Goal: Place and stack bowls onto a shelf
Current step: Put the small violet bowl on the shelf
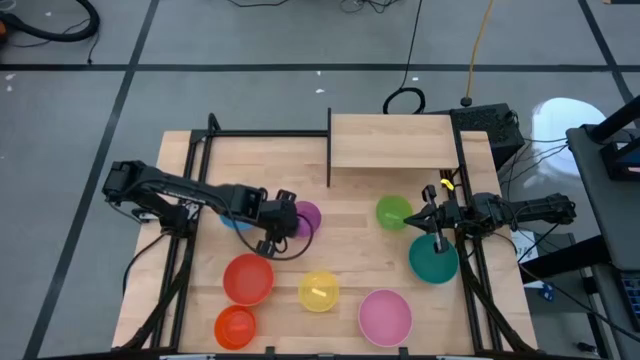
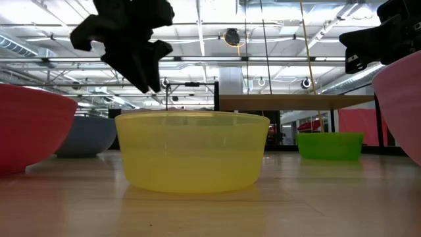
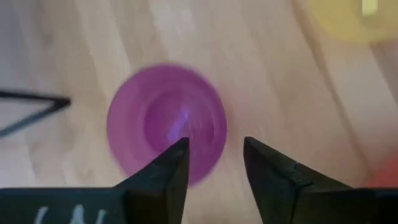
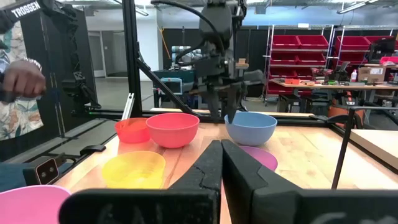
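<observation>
Eight bowls sit base-down on the tabletop. Purple point(image 1: 307, 216) and blue point(image 1: 234, 221) are at left centre, lime green point(image 1: 392, 211) and teal point(image 1: 433, 259) at the right. Red point(image 1: 248, 278), orange point(image 1: 235, 327), yellow point(image 1: 318, 291) and pink point(image 1: 385, 315) sit near the front. The shelf point(image 1: 392, 141), with its dark upright panel point(image 1: 329, 148), stands at the far edge. My left gripper point(image 3: 214, 146) hovers open over the purple bowl point(image 3: 163, 121), one fingertip above its inside and one beyond its rim. My right gripper point(image 4: 221, 148) is shut, between the green and teal bowls.
The black frame rails point(image 1: 190, 170) run along both sides of the tabletop. A person's hand point(image 4: 18, 81) shows beyond the table's front side. In the low view the yellow bowl point(image 2: 194, 151) stands nearest the front, with bare wood around it.
</observation>
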Controlling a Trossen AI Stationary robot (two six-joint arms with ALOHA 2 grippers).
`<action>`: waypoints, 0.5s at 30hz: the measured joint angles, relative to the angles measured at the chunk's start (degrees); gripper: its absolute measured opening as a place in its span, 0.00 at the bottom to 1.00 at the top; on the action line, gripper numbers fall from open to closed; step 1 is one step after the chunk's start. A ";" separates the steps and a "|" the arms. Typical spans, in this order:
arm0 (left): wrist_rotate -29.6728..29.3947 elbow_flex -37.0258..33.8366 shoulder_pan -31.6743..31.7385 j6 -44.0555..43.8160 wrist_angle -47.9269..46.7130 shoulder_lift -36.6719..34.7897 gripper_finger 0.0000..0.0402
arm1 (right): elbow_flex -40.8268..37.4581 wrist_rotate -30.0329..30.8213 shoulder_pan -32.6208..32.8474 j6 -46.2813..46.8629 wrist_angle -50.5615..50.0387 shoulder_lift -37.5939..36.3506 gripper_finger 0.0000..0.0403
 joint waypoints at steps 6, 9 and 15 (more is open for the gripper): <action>2.00 -4.65 -0.76 0.83 9.50 2.57 0.43 | 0.01 0.02 0.00 -0.52 0.03 -0.02 0.00; 1.88 -4.61 -0.57 0.48 10.39 5.21 0.44 | 0.01 0.06 -0.01 -0.55 0.04 -0.01 0.00; -1.48 -4.62 -0.59 0.55 11.26 9.85 0.44 | 0.00 0.07 0.00 -0.63 0.02 0.00 0.00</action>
